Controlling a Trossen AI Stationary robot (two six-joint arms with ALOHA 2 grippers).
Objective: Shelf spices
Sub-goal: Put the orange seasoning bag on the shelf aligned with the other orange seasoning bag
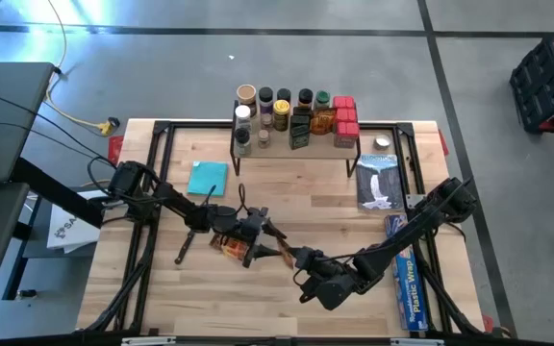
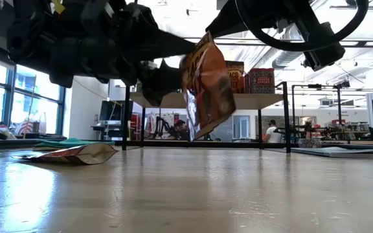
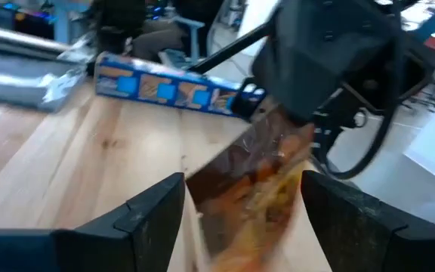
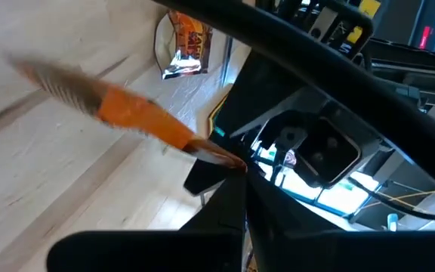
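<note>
**Orange packet held by the right gripper, mid-table**

In the high view the left gripper (image 1: pixel 241 234) and the right gripper (image 1: pixel 291 256) meet near the table's middle, an orange packet (image 1: pixel 275 248) between them. The low view shows that this packet (image 2: pixel 206 84) hangs clear of the tabletop (image 2: pixel 193 194), tilted, and that a second packet (image 2: pixel 76 154) lies flat on the wood. The left wrist view shows the left fingers (image 3: pixel 157 211) spread, one on each side of the packet (image 3: pixel 263 181); whether they touch it I cannot tell. The right wrist view shows the right fingers pressed together, pinching the packet's edge (image 4: pixel 146 117), with the other packet (image 4: pixel 186 45) lying beyond.

Counted from above: two packets, one teal cloth (image 1: pixel 207 179), one long blue box (image 1: pixel 408 274). The shelf (image 1: pixel 301 146) stands at the far edge with its spices (image 1: pixel 291 115): about ten jars and a stack of red boxes (image 1: pixel 344 117).
</note>
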